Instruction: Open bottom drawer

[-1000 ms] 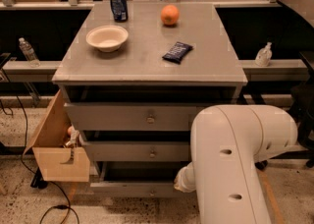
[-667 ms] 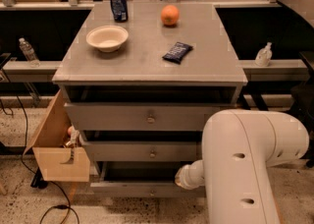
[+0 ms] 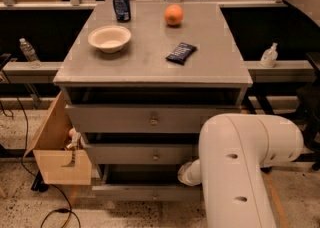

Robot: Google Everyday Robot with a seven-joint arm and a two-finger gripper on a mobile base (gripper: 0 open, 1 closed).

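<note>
Three grey drawers (image 3: 125,118), bottom drawer (image 3: 145,192) slightly out, hand (image 3: 186,173) beside it, grip cannot tell, one bowl (image 3: 109,38), one can (image 3: 121,4)

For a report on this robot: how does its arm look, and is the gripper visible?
The arm is a thick, smooth white shell with rounded joints and a few small dark oval holes; no cables or markings show. The gripper is partly visible to its left, seemingly near the bottom drawer.
</note>
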